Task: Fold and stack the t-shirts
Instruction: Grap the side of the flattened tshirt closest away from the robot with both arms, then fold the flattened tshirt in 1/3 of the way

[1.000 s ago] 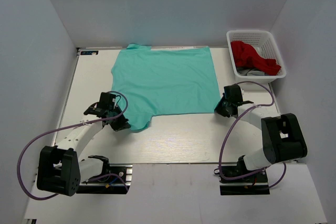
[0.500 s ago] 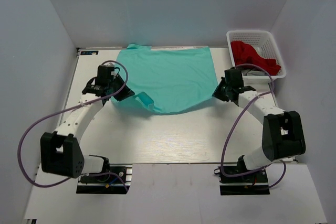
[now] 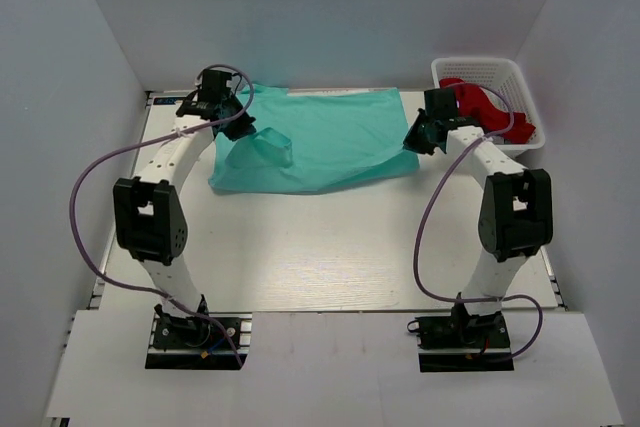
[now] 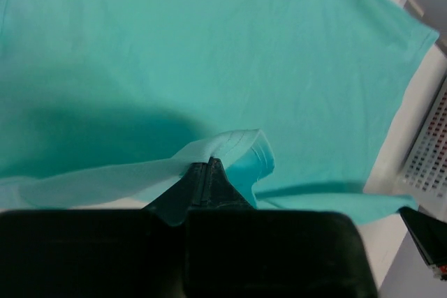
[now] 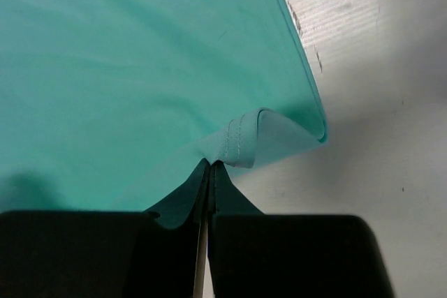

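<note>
Plain turquoise-green thin-cloth t-shirt (image 3: 330, 137) sits at 12 o'clock on the white table (image 3: 330, 247), near edge lifted and folded back. Left gripper (image 4: 209, 167) jaws are clamped on the hem at 10 o'clock. Right gripper (image 5: 211, 167) jaws are clamped on the hem corner at 2 o'clock, near the white plastic basket (image 3: 505, 77).

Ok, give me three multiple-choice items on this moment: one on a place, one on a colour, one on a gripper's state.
1. The white basket stands:
A) at the far right of the table
B) at the near left
C) between the arm bases
2. The cloth in it is mostly:
A) yellow
B) red
C) black
3. The right gripper is:
A) open in the air
B) shut on the basket's rim
C) shut on the t-shirt

Answers:
1 A: the top view shows it at the far right edge.
2 B: red folds fill it.
3 C: the right wrist view shows the stitched hem pinched there.
</note>
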Controlling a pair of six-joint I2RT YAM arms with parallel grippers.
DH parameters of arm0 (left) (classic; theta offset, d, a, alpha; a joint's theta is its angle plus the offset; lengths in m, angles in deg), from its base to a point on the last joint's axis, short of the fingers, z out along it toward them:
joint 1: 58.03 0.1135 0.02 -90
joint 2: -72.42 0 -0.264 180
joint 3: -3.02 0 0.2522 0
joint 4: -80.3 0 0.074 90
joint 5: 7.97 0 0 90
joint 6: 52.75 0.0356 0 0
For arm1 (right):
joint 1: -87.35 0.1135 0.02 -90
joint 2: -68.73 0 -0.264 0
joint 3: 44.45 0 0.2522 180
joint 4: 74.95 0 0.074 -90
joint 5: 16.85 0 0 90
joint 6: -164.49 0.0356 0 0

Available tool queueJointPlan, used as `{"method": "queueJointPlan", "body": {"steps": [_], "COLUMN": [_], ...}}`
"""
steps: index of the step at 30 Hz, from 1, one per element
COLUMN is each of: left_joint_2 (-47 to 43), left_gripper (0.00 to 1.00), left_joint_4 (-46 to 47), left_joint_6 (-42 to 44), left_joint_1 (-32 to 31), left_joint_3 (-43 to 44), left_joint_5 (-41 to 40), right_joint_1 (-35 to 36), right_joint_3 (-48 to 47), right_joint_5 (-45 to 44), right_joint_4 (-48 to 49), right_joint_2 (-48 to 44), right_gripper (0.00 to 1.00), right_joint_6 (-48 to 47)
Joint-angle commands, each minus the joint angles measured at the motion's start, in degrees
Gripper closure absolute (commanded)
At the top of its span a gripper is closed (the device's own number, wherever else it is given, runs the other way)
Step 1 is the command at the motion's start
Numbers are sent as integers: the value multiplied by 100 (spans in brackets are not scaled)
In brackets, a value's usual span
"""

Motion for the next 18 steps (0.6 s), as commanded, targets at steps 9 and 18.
{"method": "queueJointPlan", "body": {"steps": [9, 18], "left_joint_2": [2132, 2652], "left_gripper": [100, 0], "left_joint_4": [-422, -123], "left_joint_6": [264, 264], "left_joint_1": [283, 441], "left_joint_3": [2498, 3169], "left_joint_5": [-839, -1367], "right_joint_1": [-353, -327], "right_joint_3": [-2137, -2747], "right_joint_5": [226, 568], "right_joint_4": [-502, -301], "right_joint_2": [1805, 2194], "right_gripper": [100, 10], "right_joint_6": [-165, -788]}}
